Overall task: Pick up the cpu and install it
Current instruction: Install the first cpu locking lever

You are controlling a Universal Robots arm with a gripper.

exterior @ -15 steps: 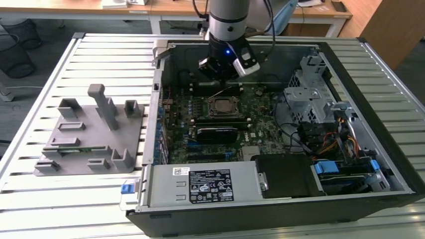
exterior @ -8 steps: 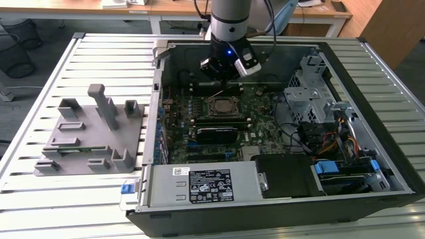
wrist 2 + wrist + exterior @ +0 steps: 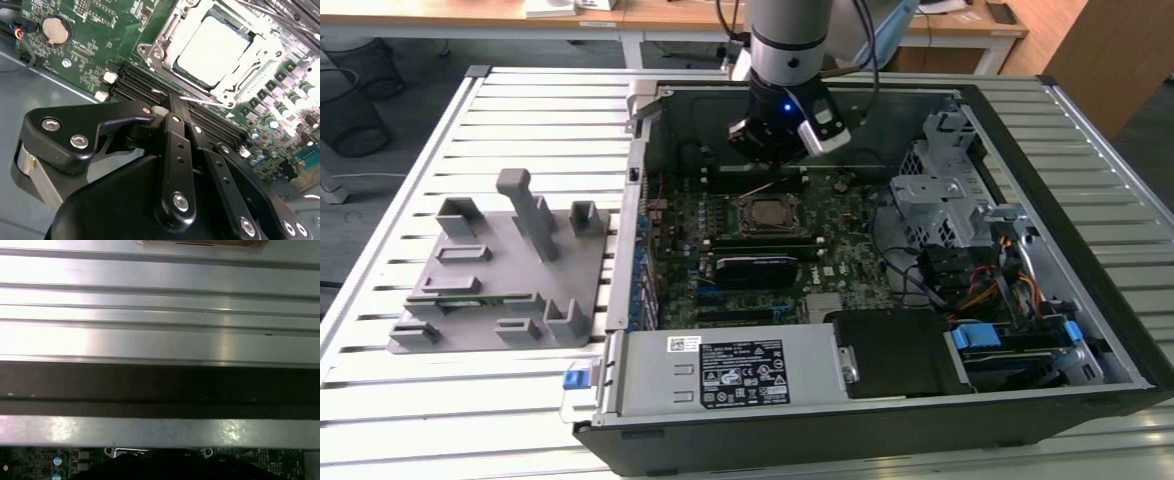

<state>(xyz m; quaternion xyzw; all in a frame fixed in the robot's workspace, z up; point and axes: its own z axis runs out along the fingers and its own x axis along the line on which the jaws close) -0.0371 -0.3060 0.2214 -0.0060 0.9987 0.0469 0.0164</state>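
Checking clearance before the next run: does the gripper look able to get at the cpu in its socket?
Probably yes: the cpu sits uncovered in the open socket, and the gripper hovers close by, with nothing between them.

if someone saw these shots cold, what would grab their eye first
Probably the open computer case lying flat on the slatted metal table, with the arm's hand lowered into it above the green motherboard. In the second wrist view, the cpu sits in its socket with the metal frame open around it, the hand just short of it. A grey plastic fixture stands on the table at the exterior view's left.
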